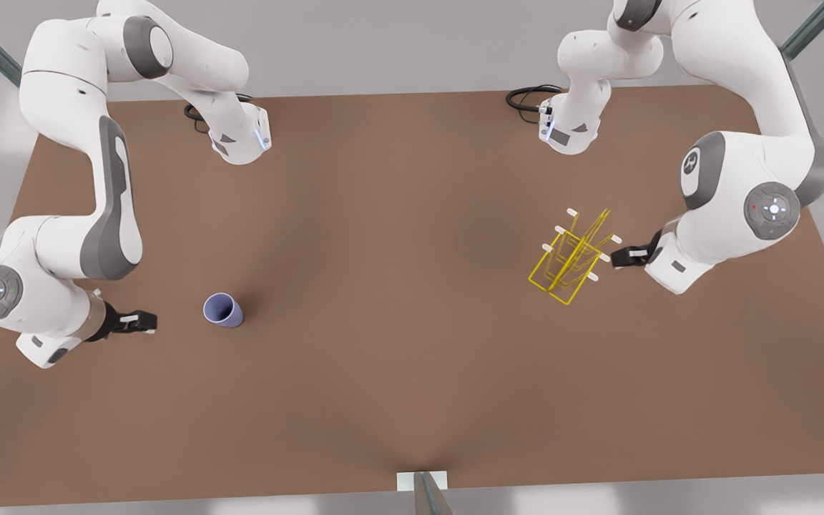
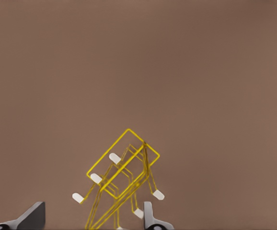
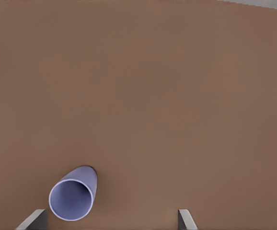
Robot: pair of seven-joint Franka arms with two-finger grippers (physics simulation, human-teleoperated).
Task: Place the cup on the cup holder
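The lavender-blue cup (image 1: 223,310) stands on the brown table (image 1: 398,300) at the front view's left, its open mouth showing. My right gripper (image 1: 141,322) hovers just left of it, open; in the right wrist view the cup (image 3: 73,197) sits near one fingertip (image 3: 33,221), untouched. The yellow wire cup holder (image 1: 571,259) with white-tipped pegs stands at the front view's right. My left gripper (image 1: 619,256) is close beside it, open and holding nothing. In the left wrist view the cup holder (image 2: 121,172) lies between and beyond the fingertips (image 2: 150,218).
Both arm bases stand at the table's far edge with black cables (image 1: 526,96) beside them. A small white block (image 1: 423,481) with a post sits at the table's near edge. Wide bare table surface separates the cup from the holder.
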